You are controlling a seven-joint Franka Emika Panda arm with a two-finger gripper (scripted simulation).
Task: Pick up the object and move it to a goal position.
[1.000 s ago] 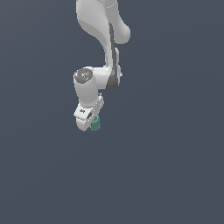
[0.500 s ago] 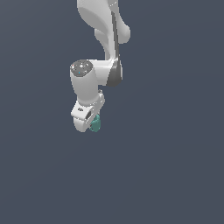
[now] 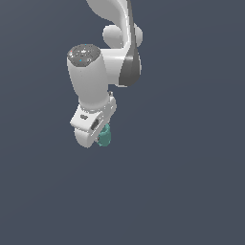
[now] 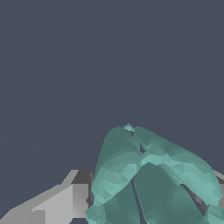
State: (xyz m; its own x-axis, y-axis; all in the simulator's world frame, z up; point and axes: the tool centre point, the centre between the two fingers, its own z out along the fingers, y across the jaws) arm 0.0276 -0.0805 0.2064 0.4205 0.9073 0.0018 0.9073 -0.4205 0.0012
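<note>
Just below centre-left of the exterior view, the gripper point(image 3: 98, 135) pinches the teal lumpy object point(image 3: 104, 136) between its fingers. Its rounded, uneven surface likely gives a shallow hold; a quick swing could let it slip free.

The exterior view looks from well off the arm, apparently from above and somewhat in front, with the white Panda arm point(image 3: 112, 52) entering from the upper edge and plain dark slate ground point(image 3: 191, 182) filling the frame without any edge or corner. The wrist view sits on the arm's end, looking along the fingers at very close range. Both views share the gripper point(image 3: 93, 139) and the teal-green lumpy object point(image 3: 104, 136): small in the exterior view, while in the wrist view the object point(image 4: 148, 179) fills much of the frame beside a grey finger point(image 4: 57, 203).
</note>
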